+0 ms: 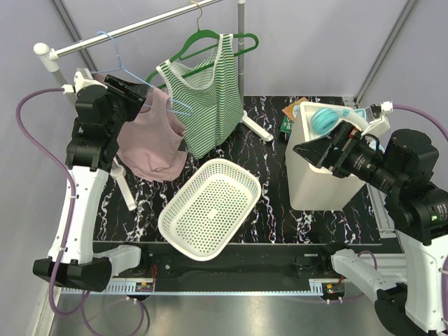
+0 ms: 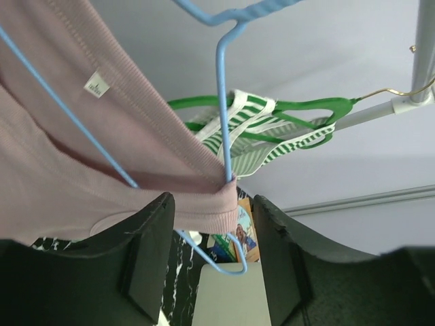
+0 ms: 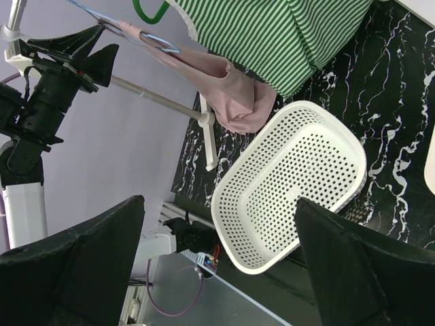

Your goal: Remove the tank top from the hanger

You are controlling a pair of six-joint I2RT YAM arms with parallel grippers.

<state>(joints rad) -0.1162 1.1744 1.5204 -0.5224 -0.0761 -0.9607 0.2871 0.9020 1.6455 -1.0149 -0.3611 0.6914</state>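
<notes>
A pink tank top hangs on a blue wire hanger from the rail. My left gripper is raised at its right shoulder strap. In the left wrist view the gripper is open. The pink strap and the blue hanger's wire lie between the fingertips, unclamped. A green-striped tank top hangs beside it on a green hanger. My right gripper is wide open and empty, well to the right of both tops.
A white perforated basket lies on the black marbled table below the tops. A white bin holding a teal object stands by my right arm. The rack's post and foot stand behind the striped top.
</notes>
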